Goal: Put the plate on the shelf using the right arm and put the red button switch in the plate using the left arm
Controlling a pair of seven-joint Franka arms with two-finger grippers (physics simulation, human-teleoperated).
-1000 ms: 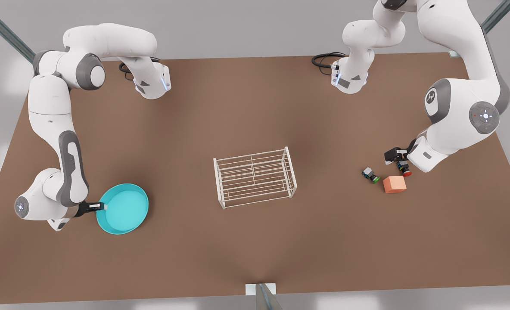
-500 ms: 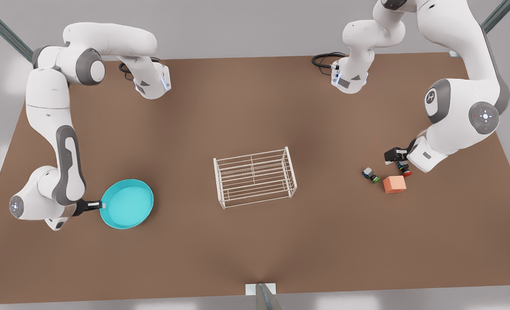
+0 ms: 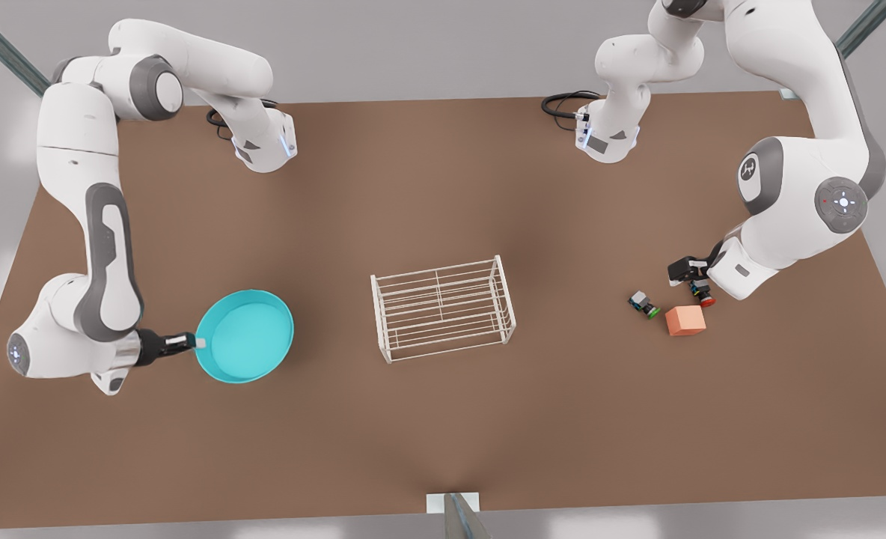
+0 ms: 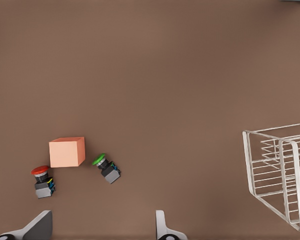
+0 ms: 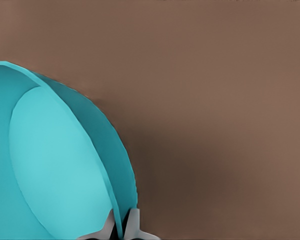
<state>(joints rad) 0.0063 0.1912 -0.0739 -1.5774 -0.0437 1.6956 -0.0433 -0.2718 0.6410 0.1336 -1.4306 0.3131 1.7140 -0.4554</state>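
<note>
The turquoise plate (image 3: pixel 248 337) (image 5: pixel 55 165) hangs tilted above the table on the front view's left. My right gripper (image 3: pixel 192 343) (image 5: pixel 122 226) is shut on its rim. The white wire shelf (image 3: pixel 443 308) (image 4: pixel 282 170) stands at the table's middle, apart from the plate. The red button switch (image 3: pixel 705 298) (image 4: pixel 41 180) lies on its side next to the salmon cube (image 3: pixel 685 320) (image 4: pixel 66 151). My left gripper (image 3: pixel 686 271) (image 4: pixel 101 235) hovers open above that group, with nothing between its fingers.
A green-capped switch (image 3: pixel 645 303) (image 4: pixel 106 167) lies on the other side of the cube, toward the shelf. Bare brown tabletop (image 3: pixel 323 419) spreads between the plate and the shelf. Both arm bases stand at the far edge.
My right gripper has carried the plate toward the front view's right, closer to the shelf. The left arm has not moved.
</note>
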